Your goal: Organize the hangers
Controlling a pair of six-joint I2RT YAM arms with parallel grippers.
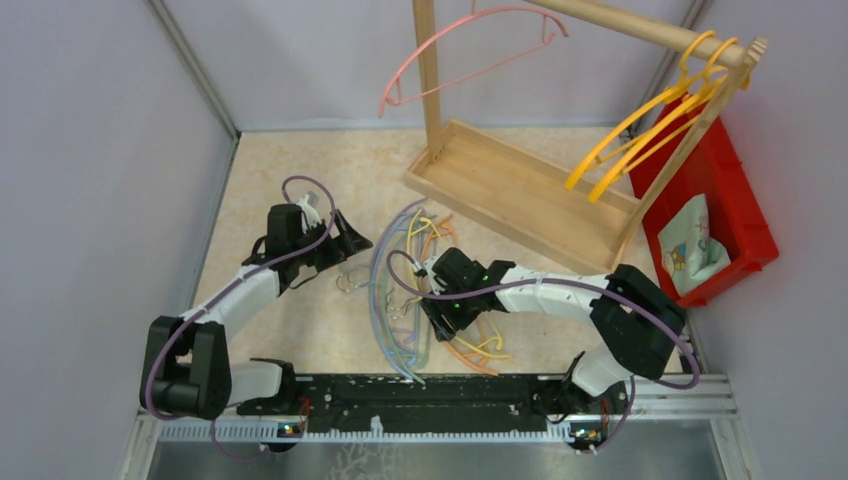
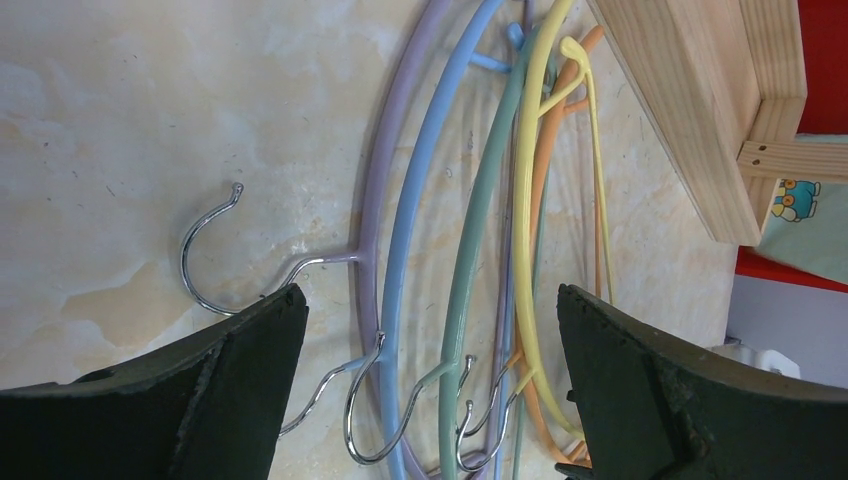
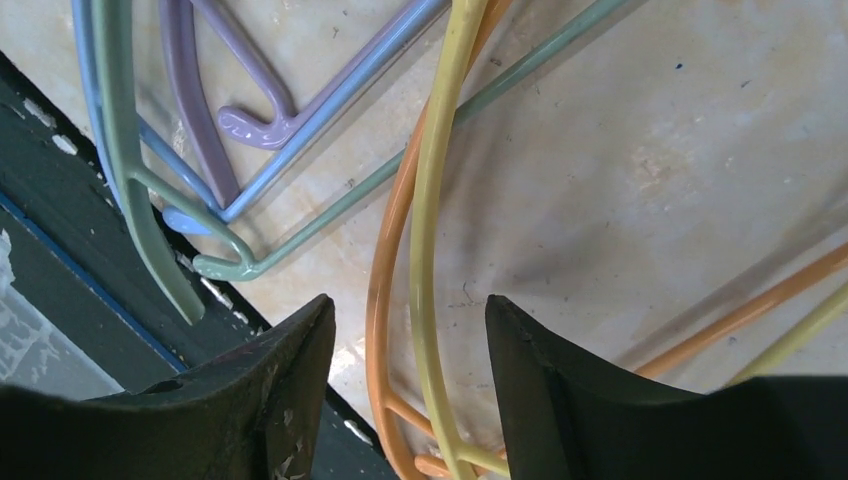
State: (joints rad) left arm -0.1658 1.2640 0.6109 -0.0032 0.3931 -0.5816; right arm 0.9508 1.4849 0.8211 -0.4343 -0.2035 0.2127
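Note:
A pile of hangers (image 1: 405,290) lies on the table in front of the wooden rack (image 1: 520,190): purple (image 2: 372,210), blue (image 2: 420,180), green (image 2: 475,230), yellow (image 2: 525,200) and orange (image 2: 545,150), metal hooks pointing left. A pink hanger (image 1: 470,45) and yellow hangers (image 1: 640,130) hang on the rack's bar. My left gripper (image 1: 345,245) is open just left of the pile, its jaws wide over the hooks (image 2: 430,330). My right gripper (image 1: 447,318) is open low over the pile, jaws either side of a yellow (image 3: 425,260) and an orange (image 3: 385,280) hanger arm.
The rack's wooden tray base (image 1: 510,195) sits at the back centre. A red bin (image 1: 715,200) with a printed cloth (image 1: 692,245) stands at the right. The black base rail (image 1: 420,395) runs along the near edge, close to the pile's lower end.

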